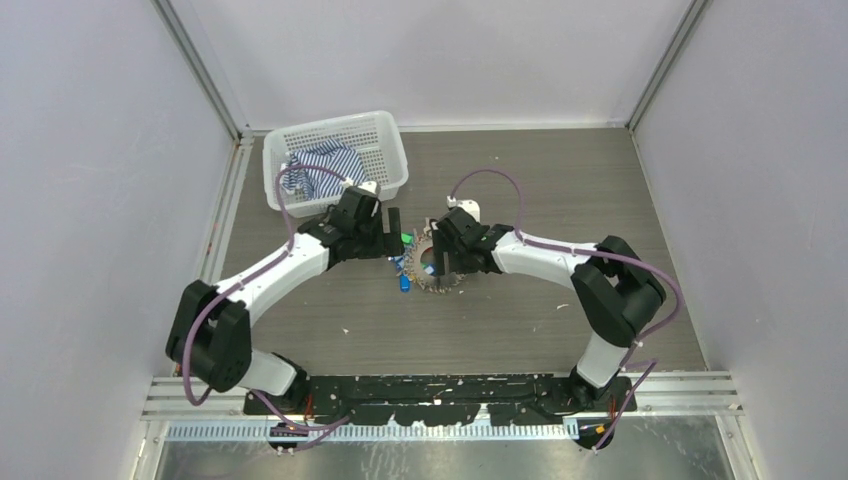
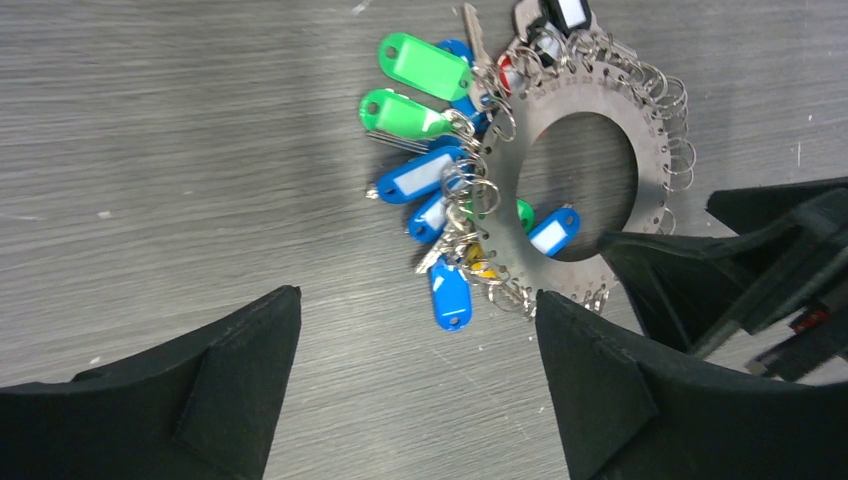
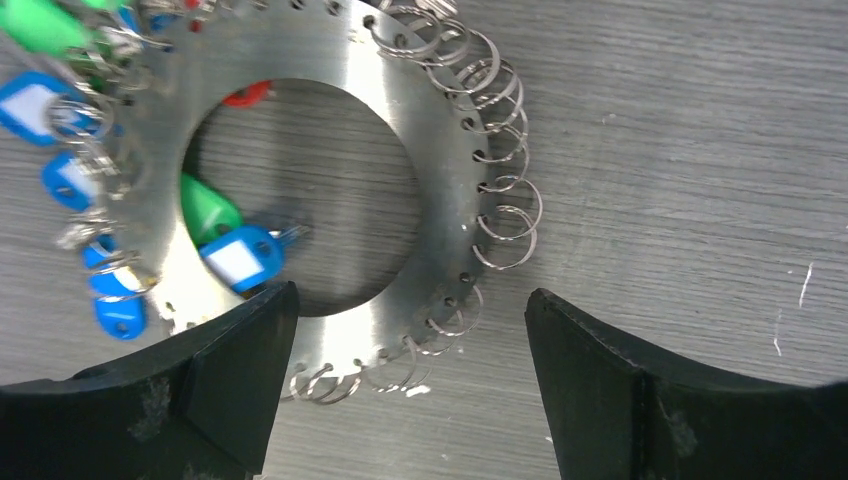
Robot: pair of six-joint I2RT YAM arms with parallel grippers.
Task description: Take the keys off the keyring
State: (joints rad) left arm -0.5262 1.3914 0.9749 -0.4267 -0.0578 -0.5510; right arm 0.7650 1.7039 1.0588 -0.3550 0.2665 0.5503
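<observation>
The keyring [image 2: 592, 98] is a flat silvery metal ring with a wide hole, lying on the table [image 2: 180, 150]; it also shows in the overhead view as the keyring [image 1: 428, 283]. Keys [image 2: 430, 180] with green, blue, yellow and white tags bunch along its left side. Bare little split rings [image 3: 505, 215] fringe the other side. My left gripper [image 2: 417, 298] hangs open just left of the tags, touching nothing. My right gripper [image 3: 410, 295] is open astride the keyring [image 3: 440, 150] band, one finger over the hole's edge, the other outside.
A white mesh basket [image 1: 385, 125] holding a blue striped cloth [image 1: 325, 165] stands at the back left of the table. Pale walls close in three sides. The right gripper's black fingers [image 2: 700, 270] reach into the left wrist view.
</observation>
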